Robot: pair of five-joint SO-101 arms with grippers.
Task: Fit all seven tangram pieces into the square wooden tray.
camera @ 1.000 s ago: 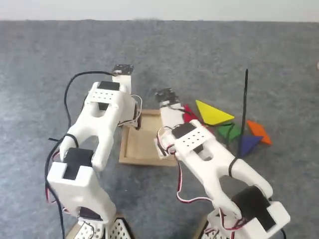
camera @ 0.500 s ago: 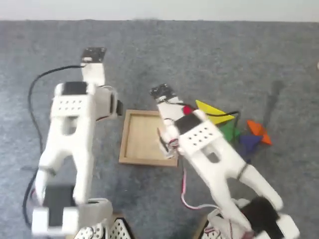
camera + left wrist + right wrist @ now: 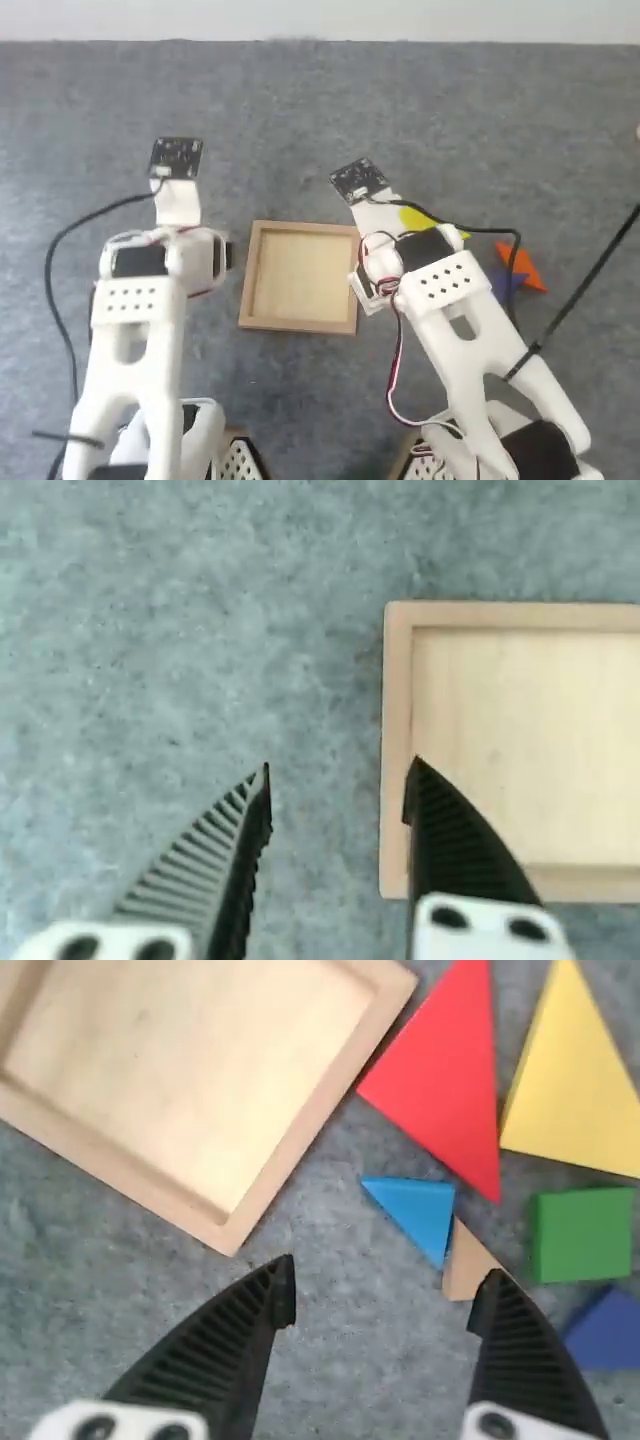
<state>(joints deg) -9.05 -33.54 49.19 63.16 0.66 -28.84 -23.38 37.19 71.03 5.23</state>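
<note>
The square wooden tray (image 3: 300, 275) lies empty on the grey carpet between the two arms. My left gripper (image 3: 338, 780) is open and hangs over the carpet just left of the tray. My right gripper (image 3: 388, 1278) is open above bare carpet beside the tray (image 3: 180, 1070). Close to its fingertips lie a small light blue triangle (image 3: 415, 1210) and a tan piece (image 3: 468, 1265). Farther off are a red triangle (image 3: 445, 1090), a yellow triangle (image 3: 570, 1080), a green square (image 3: 582, 1232) and a dark blue piece (image 3: 610, 1330). The right arm hides most pieces from above.
In the high view a yellow triangle (image 3: 425, 218) and an orange piece (image 3: 525, 270) peek out past the right arm (image 3: 450, 290). A black cable (image 3: 590, 280) runs off to the right. The left arm (image 3: 140, 300) stands left of the tray, over open carpet.
The left arm has swung left, off the tray's far corner. The right arm has shifted right toward the pieces, uncovering the whole tray. The black cable swung to the right.
</note>
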